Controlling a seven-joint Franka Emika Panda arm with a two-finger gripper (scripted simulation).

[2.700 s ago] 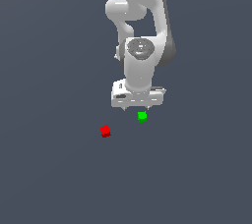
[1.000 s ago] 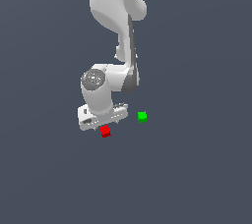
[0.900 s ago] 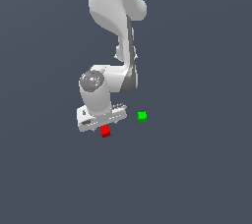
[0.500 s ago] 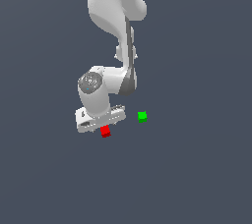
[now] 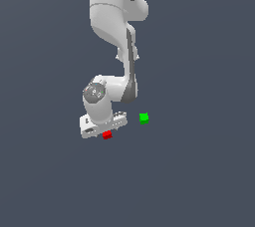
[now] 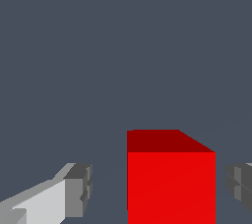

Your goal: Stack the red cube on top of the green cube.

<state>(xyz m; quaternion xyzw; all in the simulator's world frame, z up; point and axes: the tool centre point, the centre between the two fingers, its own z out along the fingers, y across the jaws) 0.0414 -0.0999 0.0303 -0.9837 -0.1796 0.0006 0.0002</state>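
The red cube point(image 5: 106, 135) lies on the dark grey floor, just under my white gripper point(image 5: 105, 130), which partly covers it. In the wrist view the red cube point(image 6: 171, 179) sits between my two grey fingertips, one fingertip point(image 6: 78, 188) on one side and the other fingertip point(image 6: 239, 181) on the opposite side. A gap shows on each side of the cube, so the gripper point(image 6: 160, 186) is open around it without touching. The green cube point(image 5: 144, 118) rests on the floor to the exterior view's right of the gripper, a short way off. It is out of the wrist view.
A flat dark grey floor point(image 5: 199, 171) lies under both cubes. My white arm point(image 5: 112, 27) rises above and behind the gripper.
The gripper moved from beside the green cube to the exterior view's left, over the red cube. In the last second it sank a little lower around it. Neither cube moved.
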